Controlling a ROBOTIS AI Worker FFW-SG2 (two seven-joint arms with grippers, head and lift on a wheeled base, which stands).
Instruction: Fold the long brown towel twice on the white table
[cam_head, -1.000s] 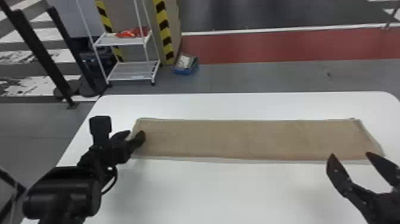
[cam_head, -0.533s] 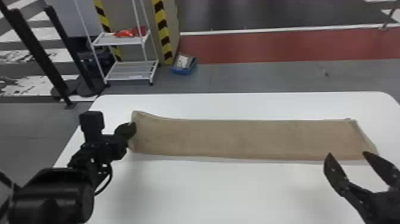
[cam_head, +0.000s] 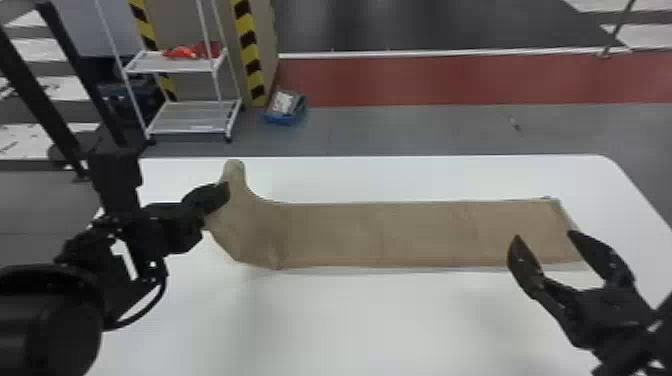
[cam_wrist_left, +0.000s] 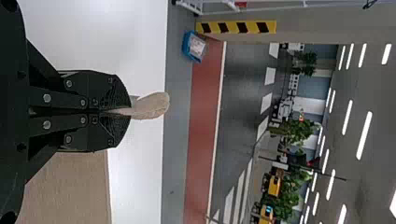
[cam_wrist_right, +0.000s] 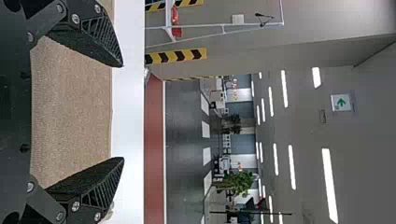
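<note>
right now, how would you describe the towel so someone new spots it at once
Find the white table, then the long brown towel stretched across it. What sets it apart is its left end, raised and pinched in the left gripper, brown against black.

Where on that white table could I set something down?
The table's widest bare patch is in front of the brown towel, between left tool and right tool. A narrower strip lies beyond the towel, up to the far edge. It's crowded where the left tool grips the towel's raised end and around the open right tool.
</note>
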